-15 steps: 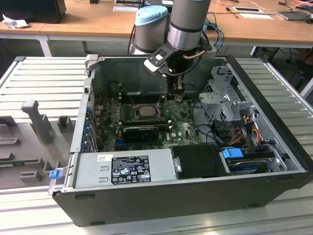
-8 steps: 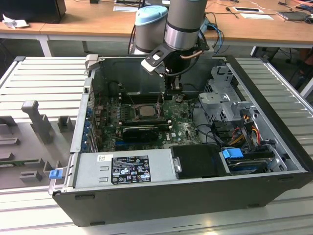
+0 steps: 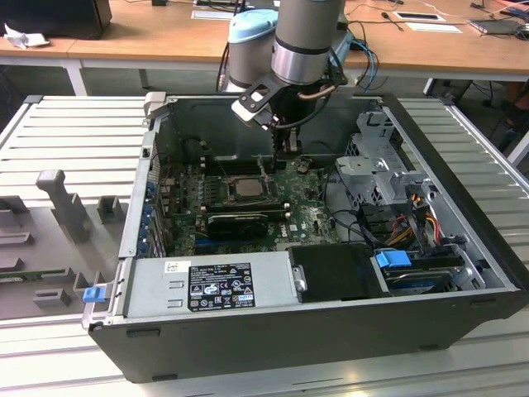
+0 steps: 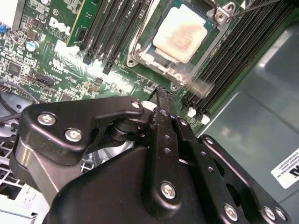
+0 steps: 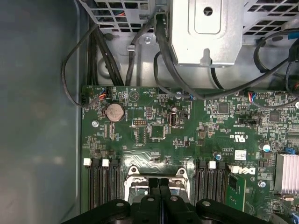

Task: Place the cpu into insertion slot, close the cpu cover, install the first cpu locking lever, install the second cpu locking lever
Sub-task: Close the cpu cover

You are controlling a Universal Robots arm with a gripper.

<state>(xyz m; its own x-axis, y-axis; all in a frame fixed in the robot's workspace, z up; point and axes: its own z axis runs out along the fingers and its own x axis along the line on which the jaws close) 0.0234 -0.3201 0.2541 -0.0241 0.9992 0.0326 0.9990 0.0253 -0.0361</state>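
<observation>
Down inside the open computer case, the end effector hangs close over the green motherboard, its fingers pressed together with nothing visible between them. The cpu lies flat in the insertion slot, whose near half the end effector hides in the first wrist view. The cpu cover frames the chip. A pale bar beside it is too smeared to identify.
</observation>
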